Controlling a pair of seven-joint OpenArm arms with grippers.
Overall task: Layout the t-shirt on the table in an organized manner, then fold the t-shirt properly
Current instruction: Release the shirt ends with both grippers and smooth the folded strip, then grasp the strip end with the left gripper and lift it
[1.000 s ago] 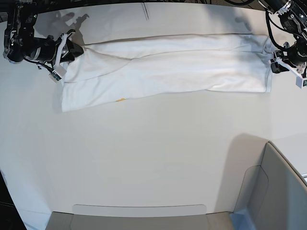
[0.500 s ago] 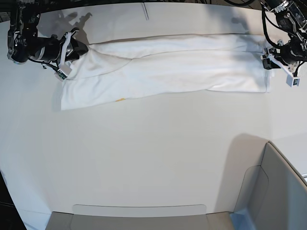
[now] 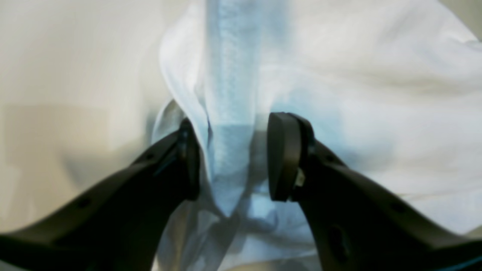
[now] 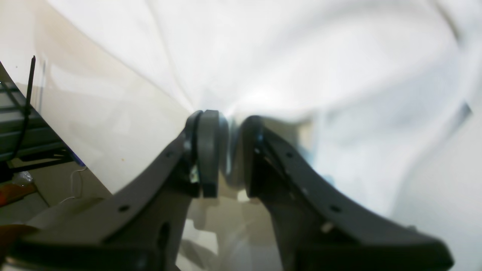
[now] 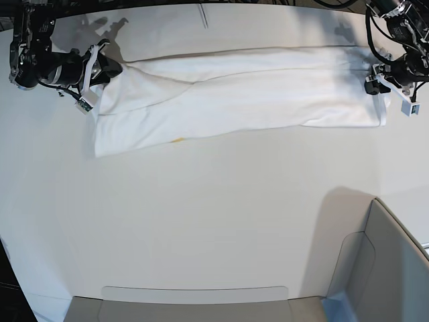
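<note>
White desk [image 5: 214,215], far strip taken by t-shirt [image 5: 241,97] stretched long betw. both arms.

Shirt lies as a folded band along the far side, near edge slanting from lower L corner up to the R end; wide bare desk in front, grey bin wall [image 5: 389,268] at near R corner. Right gripper [image 4: 229,158] at base-view L end, fingers narrow, pinching a cloth edge. Left gripper [image 3: 229,158] at the other end, fingers wider, a bunched fold betw. them, touching one pad; can't tell if clamped.
</note>
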